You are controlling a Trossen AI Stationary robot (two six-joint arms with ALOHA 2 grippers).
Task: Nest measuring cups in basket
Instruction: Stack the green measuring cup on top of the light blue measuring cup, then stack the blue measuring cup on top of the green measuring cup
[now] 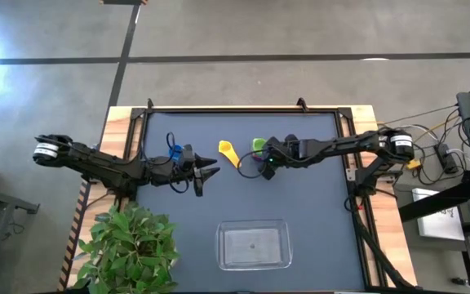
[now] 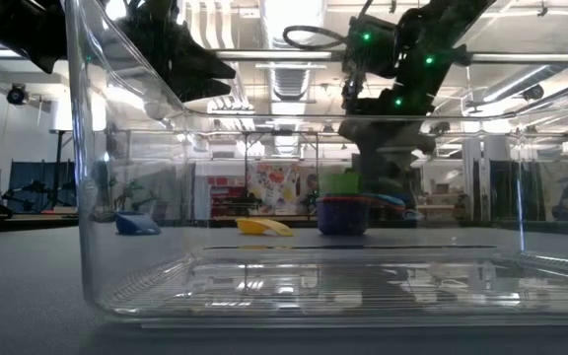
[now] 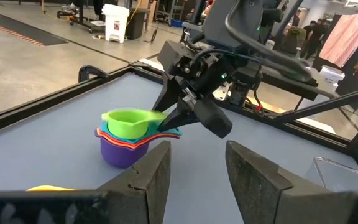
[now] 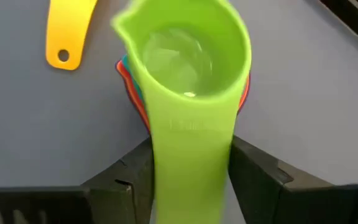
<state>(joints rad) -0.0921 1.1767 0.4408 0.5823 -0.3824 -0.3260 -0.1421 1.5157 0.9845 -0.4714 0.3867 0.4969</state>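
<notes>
Dark blue-grey tabletop (image 1: 317, 220), concrete floor (image 1: 300, 33)

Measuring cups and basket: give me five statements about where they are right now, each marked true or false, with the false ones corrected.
1. The basket holds no cups. True.
2. The green cup sits on top of a stack whose bottom cup is the purple cup. True.
3. The yellow cup is nested in that stack. False: it lies alone on the mat, beside the stack.
4. The right gripper is at the green cup's handle, with a finger on each side of it in the right wrist view. True.
5. The left gripper is shut on the blue cup. False: its fingers are apart and empty; the blue cup lies on the mat.
</notes>
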